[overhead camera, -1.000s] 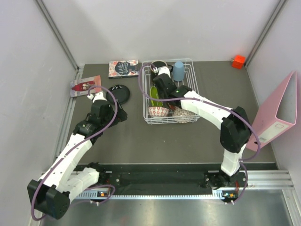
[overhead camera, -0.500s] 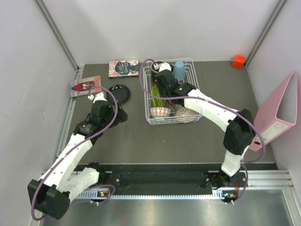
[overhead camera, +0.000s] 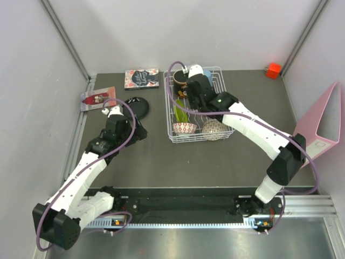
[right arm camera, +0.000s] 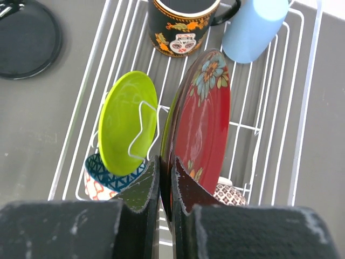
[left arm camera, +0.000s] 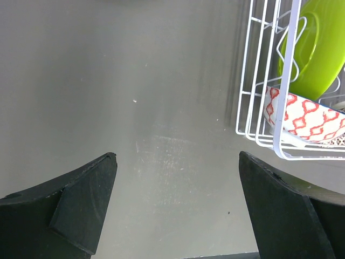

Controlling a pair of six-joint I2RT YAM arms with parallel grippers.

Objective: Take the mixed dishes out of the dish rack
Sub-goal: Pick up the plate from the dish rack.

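In the right wrist view my right gripper (right arm camera: 167, 159) is shut on the rim of the red floral plate (right arm camera: 207, 113), held on edge above the white wire dish rack (right arm camera: 302, 108). In the rack a lime-green plate (right arm camera: 128, 121) leans on a prong. A blue-patterned bowl (right arm camera: 105, 178) and a beige patterned bowl (right arm camera: 232, 194) lie at the near end. A black cartoon mug (right arm camera: 183, 21) and a pale blue cup (right arm camera: 253, 27) stand at the far end. My left gripper (left arm camera: 177, 156) is open over bare table left of the rack (left arm camera: 259, 81).
A black disc (overhead camera: 139, 106) lies on the table left of the rack (overhead camera: 168, 116). Two printed cards (overhead camera: 141, 78) (overhead camera: 98, 98) lie at the back left. An orange-red block (overhead camera: 274, 70) sits at the back right. A pink binder (overhead camera: 321, 129) leans on the right wall.
My right arm has risen, carrying the red floral plate in its grip. The left arm has stayed in place.
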